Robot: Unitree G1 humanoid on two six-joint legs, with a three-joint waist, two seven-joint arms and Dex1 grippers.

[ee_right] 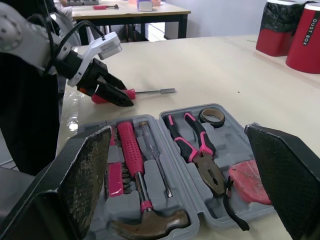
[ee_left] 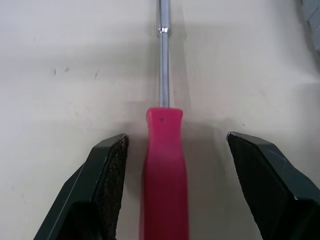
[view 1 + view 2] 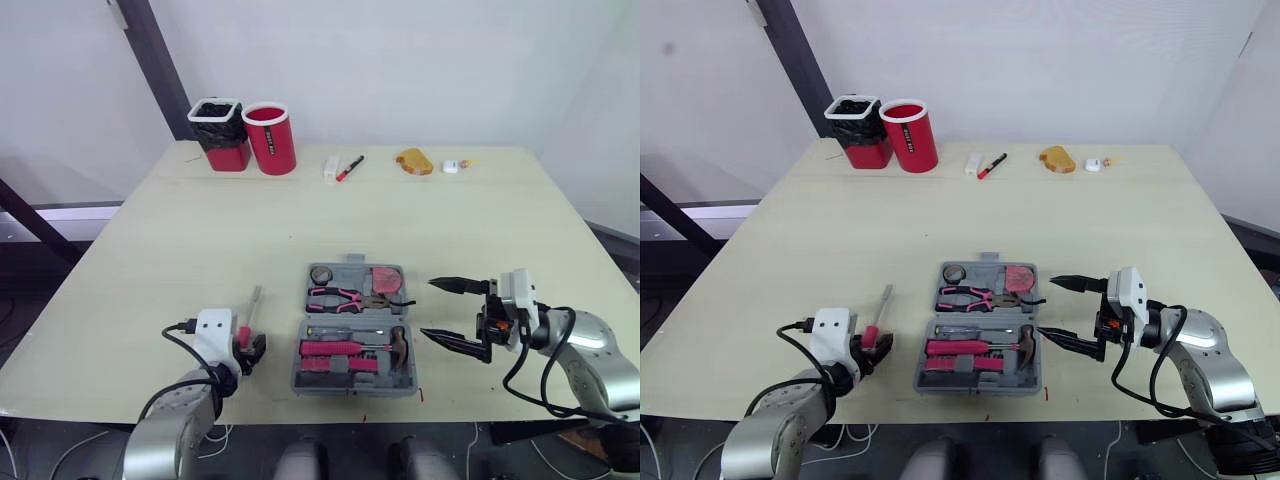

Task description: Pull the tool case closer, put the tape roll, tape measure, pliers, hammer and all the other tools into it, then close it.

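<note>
Left end effector [image 2: 176, 137] spread wide astride pink-handled screwdriver [image 2: 162, 170] lying on worktop [image 3: 200, 250], right end effector [image 3: 429, 308] wide apart just beside open tool case [image 3: 350, 391], hammer [image 3: 398, 346] and pliers [image 3: 336, 296] inside

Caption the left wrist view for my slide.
Open left gripper straddles the pink-handled screwdriver lying on the table, not yet touching it.

Pale table [image 3: 200, 230] with open tool case [image 3: 352, 264], screwdriver [image 3: 250, 312], red bin [image 3: 270, 140]
</note>
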